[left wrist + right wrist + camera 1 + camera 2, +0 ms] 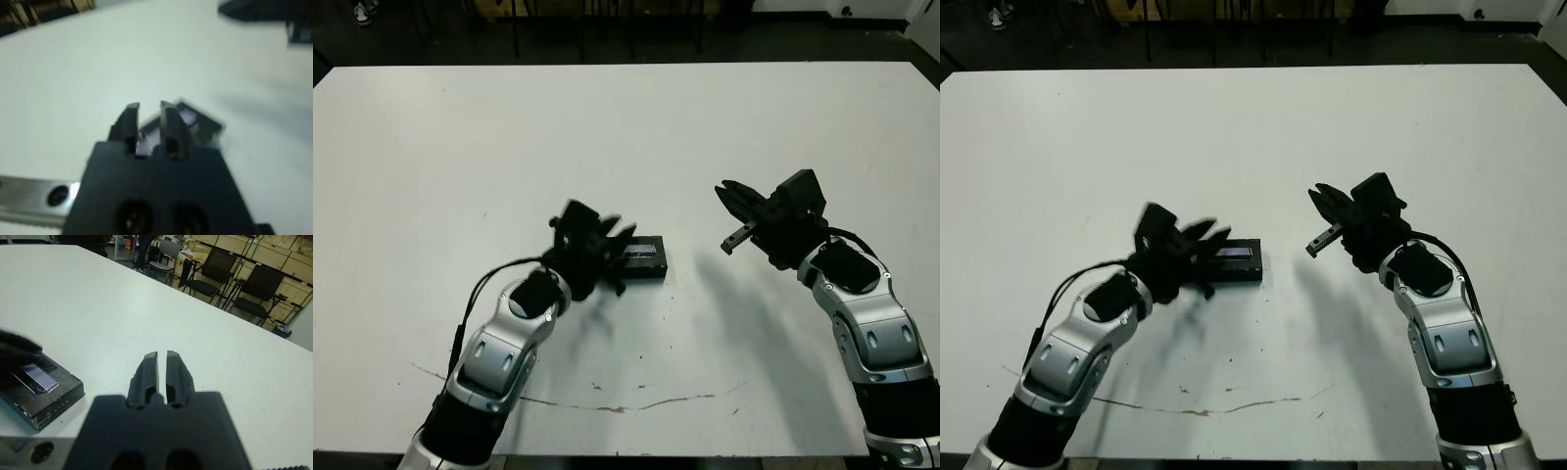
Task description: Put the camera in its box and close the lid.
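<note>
The black box lies on the white table, a little left of centre. The lid, with its pale lilac stripe, rests flat on top of it. In the right wrist view the lid also covers the box. The camera is hidden. My left gripper hovers at the box's left end, blurred, fingers a narrow gap apart with nothing between them. My right gripper hangs above the table to the right of the box, apart from it, fingers shut and empty.
The white table stretches bare behind and between the arms. A thin dark scuff line runs near its front edge. Black chairs and shelving stand beyond the far edge in the right wrist view.
</note>
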{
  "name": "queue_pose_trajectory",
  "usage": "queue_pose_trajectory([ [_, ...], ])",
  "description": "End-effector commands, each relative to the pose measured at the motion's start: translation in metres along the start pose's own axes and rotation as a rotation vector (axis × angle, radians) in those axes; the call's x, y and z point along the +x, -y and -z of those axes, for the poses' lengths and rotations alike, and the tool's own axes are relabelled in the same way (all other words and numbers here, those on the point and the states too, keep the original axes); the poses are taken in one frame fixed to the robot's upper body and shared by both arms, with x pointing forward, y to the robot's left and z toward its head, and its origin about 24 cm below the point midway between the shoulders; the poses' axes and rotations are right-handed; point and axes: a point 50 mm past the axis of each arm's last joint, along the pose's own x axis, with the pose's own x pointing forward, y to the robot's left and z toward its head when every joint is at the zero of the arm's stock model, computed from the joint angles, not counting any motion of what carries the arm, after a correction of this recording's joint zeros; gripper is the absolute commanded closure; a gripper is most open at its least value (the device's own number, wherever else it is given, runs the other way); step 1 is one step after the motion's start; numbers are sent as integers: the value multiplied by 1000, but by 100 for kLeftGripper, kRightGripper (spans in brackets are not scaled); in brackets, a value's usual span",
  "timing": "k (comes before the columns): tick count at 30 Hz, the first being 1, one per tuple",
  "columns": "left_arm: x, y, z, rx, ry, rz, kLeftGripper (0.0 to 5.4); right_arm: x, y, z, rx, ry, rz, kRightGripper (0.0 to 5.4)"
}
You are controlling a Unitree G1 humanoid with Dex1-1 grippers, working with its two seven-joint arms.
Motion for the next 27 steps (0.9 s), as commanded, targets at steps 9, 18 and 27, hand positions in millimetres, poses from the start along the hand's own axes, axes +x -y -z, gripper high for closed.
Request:
queue_pose_trajectory([
  [9,-3,1,46,55,-290,75,539,-2,-4,3,17,-19,-11,540],
  [18,-15,-19,24,-79,-50,-16,539,-5,-6,3,40,-16,-10,540],
  [27,-59,-47,-30,-31,366,-184,539,-11,-8,-1,98,39,45,540],
])
